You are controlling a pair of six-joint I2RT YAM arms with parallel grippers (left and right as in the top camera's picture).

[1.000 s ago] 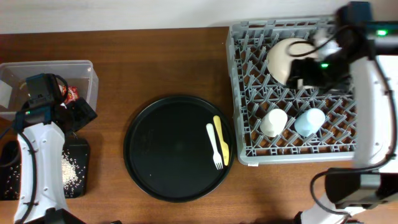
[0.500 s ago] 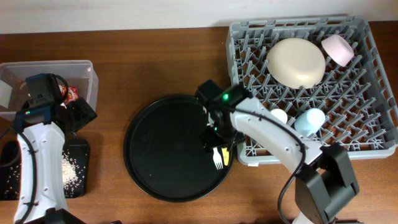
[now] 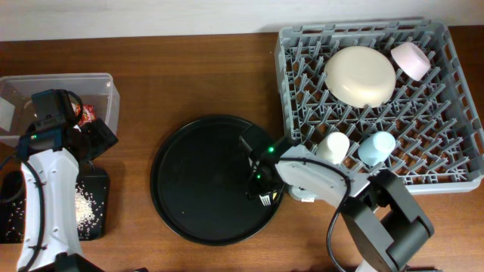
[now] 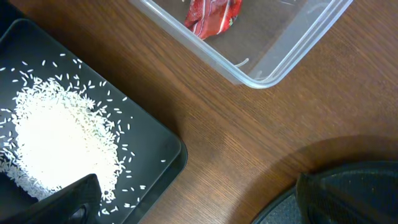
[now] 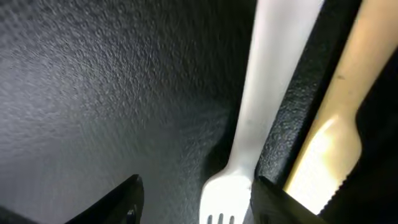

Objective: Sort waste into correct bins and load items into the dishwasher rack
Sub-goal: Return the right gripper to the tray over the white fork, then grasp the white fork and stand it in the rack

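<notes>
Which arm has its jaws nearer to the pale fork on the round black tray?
Right. The jaws of the right arm straddle the fork, open, close above it. The left arm is far away to the left, over the rice tray.

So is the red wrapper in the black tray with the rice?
No, the red wrapper lies in the clear box, while the rice is in the black tray.

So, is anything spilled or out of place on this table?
Nothing looks broken. The rice lies heaped in the shallow black tray, stray grains scattered around it but inside the rim. The fork lies on the round black tray, not in the rack.
</notes>
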